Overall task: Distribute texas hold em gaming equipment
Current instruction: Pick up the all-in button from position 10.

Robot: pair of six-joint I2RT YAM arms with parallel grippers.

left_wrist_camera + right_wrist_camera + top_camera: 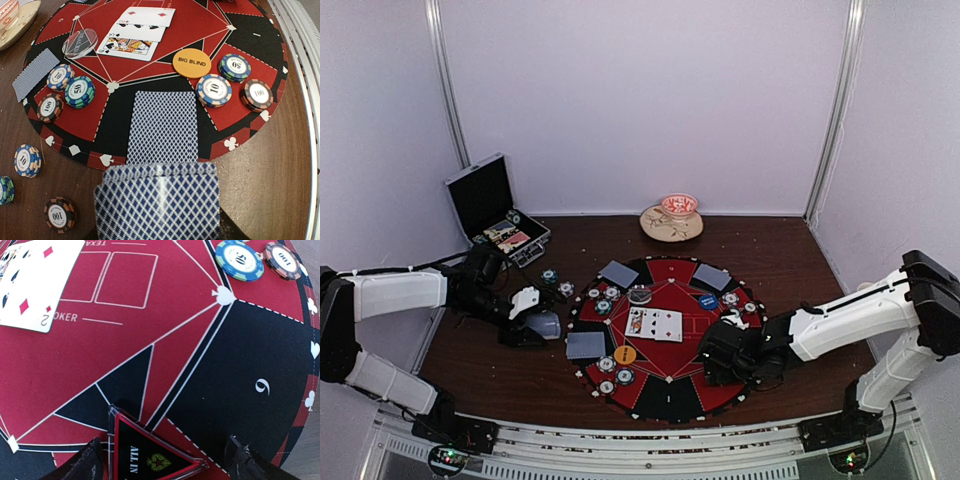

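Card deck (548, 325) pinched in left hand (533, 322); right hand (718, 352) spread.
Top view: deck just off the mat's (670, 398) left edge, over the bench (790, 260); right hand low on mat's right side. Left wrist: deck fills bottom centre, chip stacks (214, 90) beyond on mat. Right wrist: fingers (82, 465) apart at bottom, ALL IN triangle (150, 455) lying between them.

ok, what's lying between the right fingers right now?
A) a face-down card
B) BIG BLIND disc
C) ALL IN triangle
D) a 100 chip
C: the right wrist view shows the black-and-red ALL IN triangle lying on the mat between the right fingers, which stand apart.
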